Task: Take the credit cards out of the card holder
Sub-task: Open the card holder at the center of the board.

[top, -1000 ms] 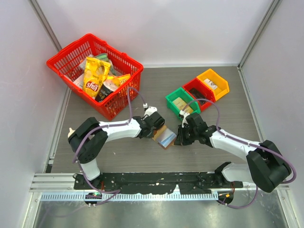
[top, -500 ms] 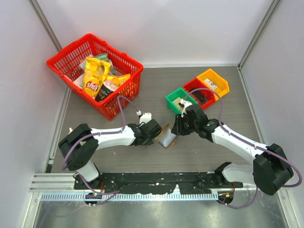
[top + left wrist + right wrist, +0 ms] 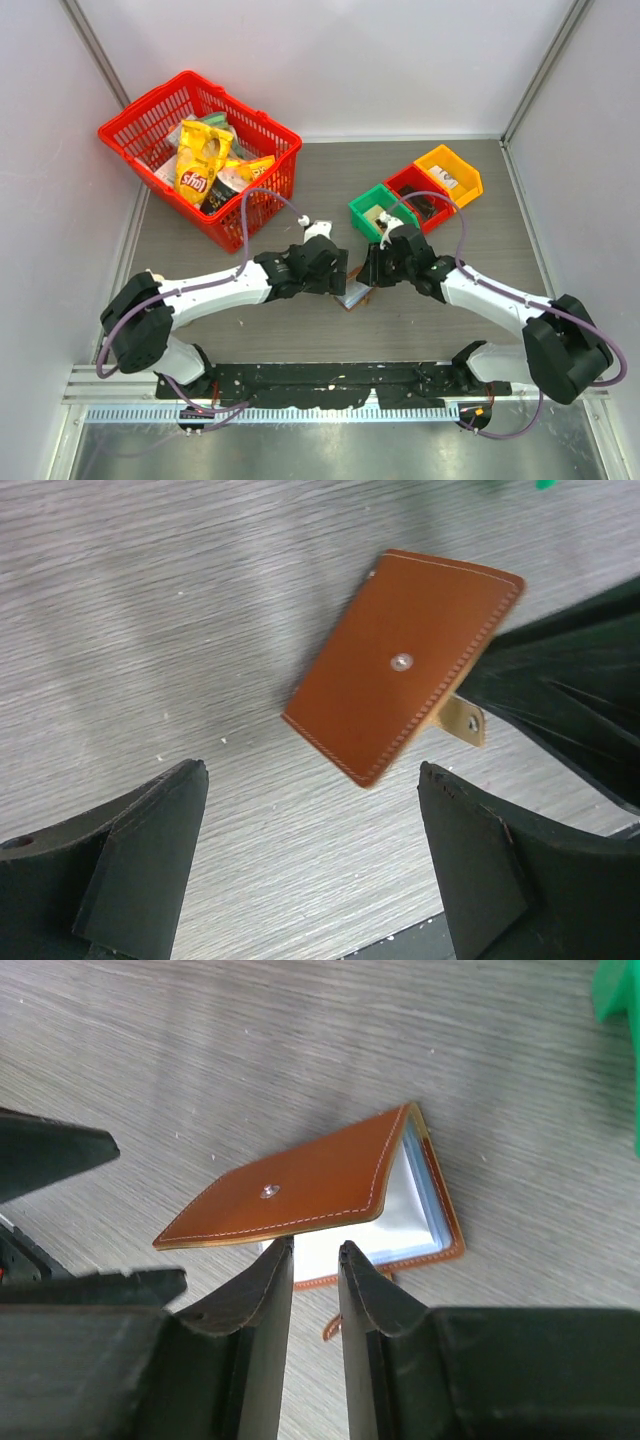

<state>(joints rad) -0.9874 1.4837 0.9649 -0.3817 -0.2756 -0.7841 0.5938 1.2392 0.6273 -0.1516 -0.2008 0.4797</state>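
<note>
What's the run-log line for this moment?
left gripper: jaws wide open, holding nothing | right gripper: jaws narrow at raised flap of card holder, grip unclear | card holder: half open on table

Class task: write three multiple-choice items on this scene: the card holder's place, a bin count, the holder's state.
1. Where is the card holder? A in the red basket; B on the table between the grippers; C in a bin.
2. How many small plastic bins? A one; B two; C three.
3. The card holder is: A partly open; B shut flat; C held aloft.
Answers: B, it lies between left gripper and right gripper; C, green bin, red bin, orange bin; A, one panel tilts up.
</note>
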